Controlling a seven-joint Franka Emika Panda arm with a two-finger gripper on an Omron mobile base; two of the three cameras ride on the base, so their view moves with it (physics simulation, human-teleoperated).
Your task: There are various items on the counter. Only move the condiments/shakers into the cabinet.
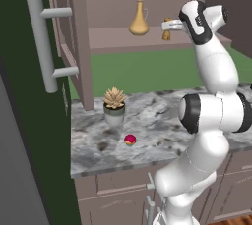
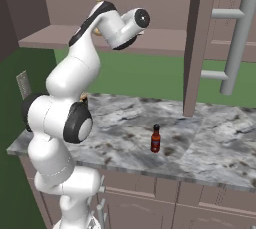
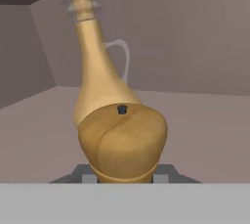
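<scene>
The tool (image 1: 170, 28) is closed on the small wooden shaker (image 1: 167, 35), holding it upright over the cabinet shelf (image 1: 113, 40), its long axis vertical and top facing the hand camera. Just beyond the shaker, the tan flask bottle (image 1: 139, 16) stands on the shelf, neck pointing up. Below the shelf, on the table (image 2: 210, 143), the red sauce bottle (image 2: 155, 139) stands upright, cap up.

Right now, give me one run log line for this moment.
gripper: shut on wooden shaker | at cabinet shelf | flask bottle: shelved | sauce bottle: on counter
</scene>
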